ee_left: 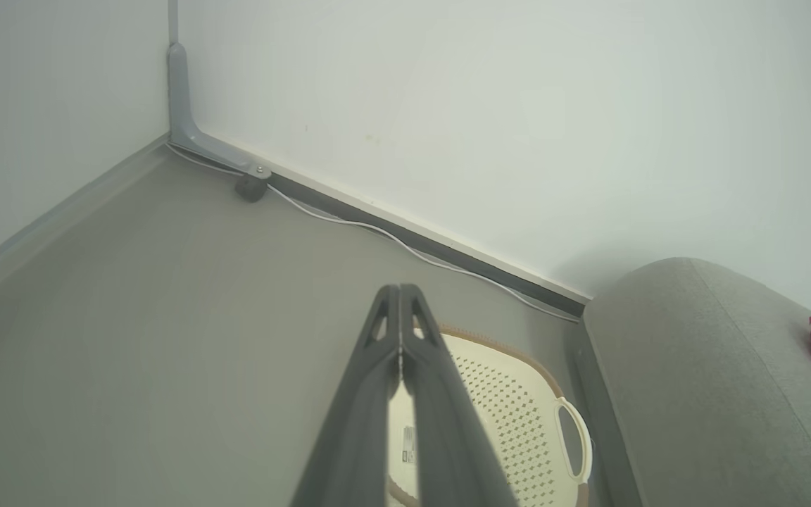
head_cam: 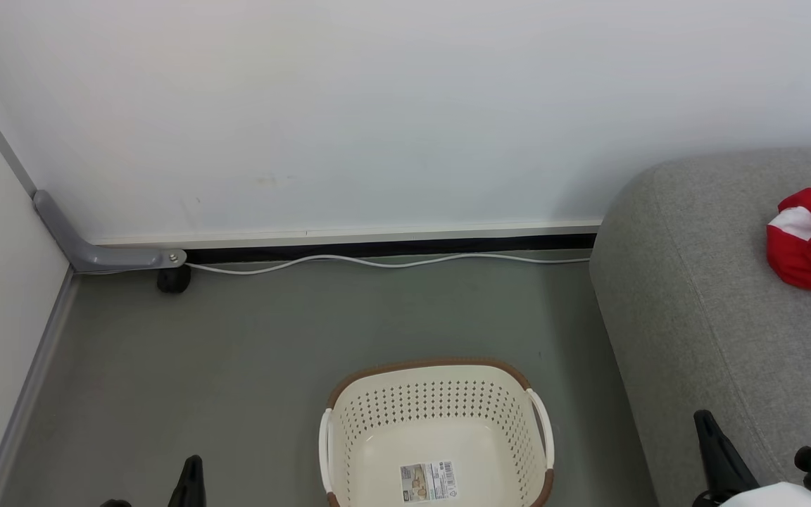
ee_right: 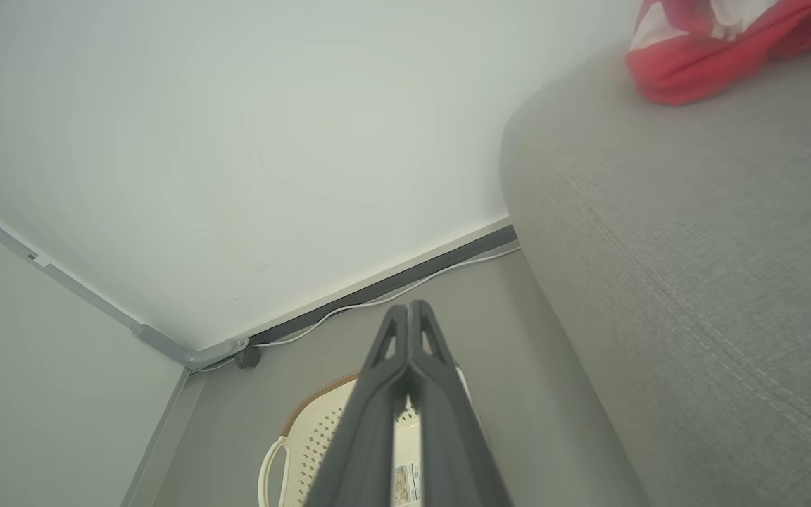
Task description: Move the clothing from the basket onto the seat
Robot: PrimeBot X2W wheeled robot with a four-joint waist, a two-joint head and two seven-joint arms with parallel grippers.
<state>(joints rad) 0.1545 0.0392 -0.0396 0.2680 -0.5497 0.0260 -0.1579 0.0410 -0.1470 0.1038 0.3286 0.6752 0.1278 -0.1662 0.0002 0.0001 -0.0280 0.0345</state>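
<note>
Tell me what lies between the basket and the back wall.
Head view: bare grey floor past the basket, then a white cable beside the wall.

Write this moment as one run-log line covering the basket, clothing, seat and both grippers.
basket: on floor, no clothing visible inside | clothing: heaped on seat | left gripper: shut, empty | right gripper: shut, empty | task: not done yet

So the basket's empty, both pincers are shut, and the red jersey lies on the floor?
No: the head view shows the red jersey on the sofa, not the floor. The basket is empty; left pincer and right pincer are shut.
</note>
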